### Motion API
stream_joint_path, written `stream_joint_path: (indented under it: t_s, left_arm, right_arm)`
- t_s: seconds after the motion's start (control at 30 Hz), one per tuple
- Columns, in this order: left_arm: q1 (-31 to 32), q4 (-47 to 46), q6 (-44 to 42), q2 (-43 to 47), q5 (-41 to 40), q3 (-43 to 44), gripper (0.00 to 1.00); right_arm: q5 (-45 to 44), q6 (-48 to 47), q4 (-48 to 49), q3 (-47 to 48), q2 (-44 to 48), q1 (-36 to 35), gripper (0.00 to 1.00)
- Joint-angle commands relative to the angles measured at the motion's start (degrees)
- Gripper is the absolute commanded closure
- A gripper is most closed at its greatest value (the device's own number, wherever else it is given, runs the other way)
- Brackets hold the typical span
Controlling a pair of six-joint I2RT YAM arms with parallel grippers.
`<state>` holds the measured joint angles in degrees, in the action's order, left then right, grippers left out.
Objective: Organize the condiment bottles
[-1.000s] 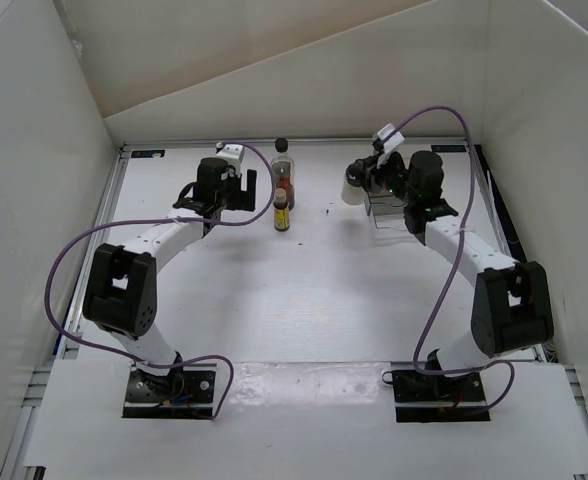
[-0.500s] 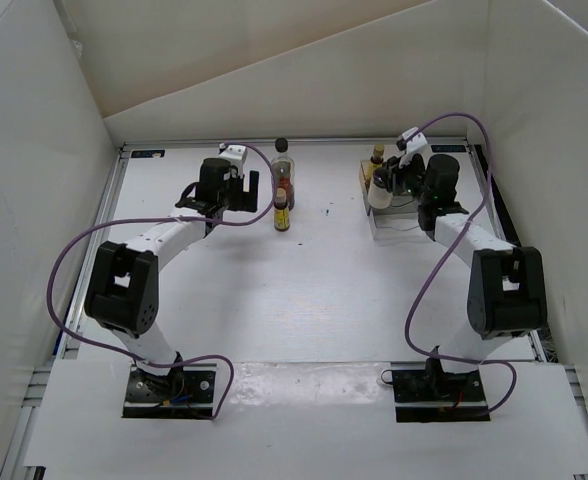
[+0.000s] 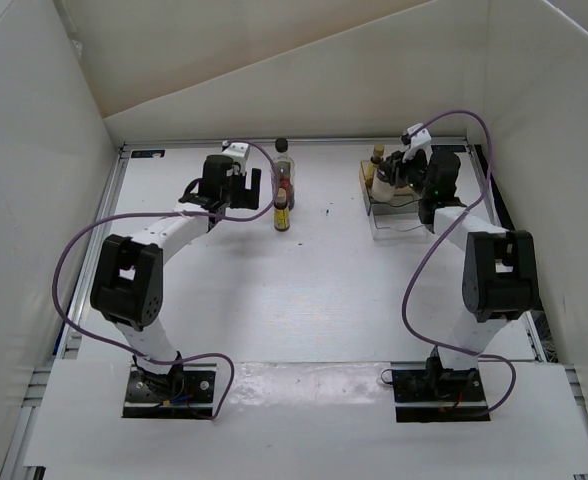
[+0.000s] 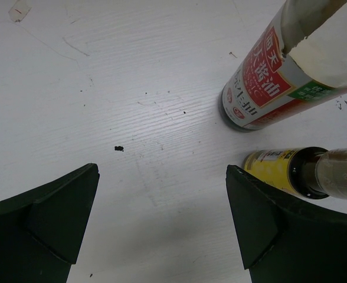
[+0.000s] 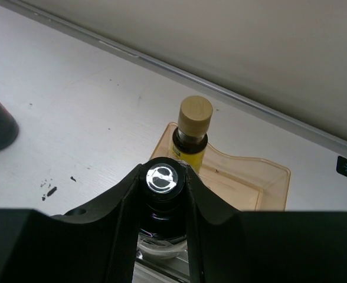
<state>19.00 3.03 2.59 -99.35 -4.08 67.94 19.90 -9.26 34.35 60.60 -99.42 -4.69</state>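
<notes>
White walls [image 3: 34, 150] enclose our scuffed surface [image 3: 304, 290]. Our left pincer [image 4: 161, 177] gapes beside the tall bottle [image 4: 262, 82] and a yellow bottle [image 4: 274, 168]. Our right pincer [image 5: 161, 184] clamps the squat bottle [image 5: 161, 177] over the box [image 5: 262, 177] holding the second yellow bottle [image 5: 192, 127].

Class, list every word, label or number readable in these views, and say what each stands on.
"海天酱油", white on red, on the tall bottle label; smaller print unreadable.
Label print on the small yellow bottle: too blurred to read.
Emblem on the black-capped bottle: no readable text.
</notes>
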Motion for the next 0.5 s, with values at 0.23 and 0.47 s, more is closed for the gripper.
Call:
stream_joint_path:
  t_s: [0.23,0.47]
  left_arm:
    - [0.33,0.14,0.4,-1.11,0.3,2.72,0.0]
    - [0.33,0.58,0.13,-1.11,0.12,2.98,0.0]
  right_arm:
    - [0.93,0.73,6.95,1.8,-1.22,1.26,1.0]
    - [0.23,1.08,10.91,-0.04,-3.85,0.56,1.0]
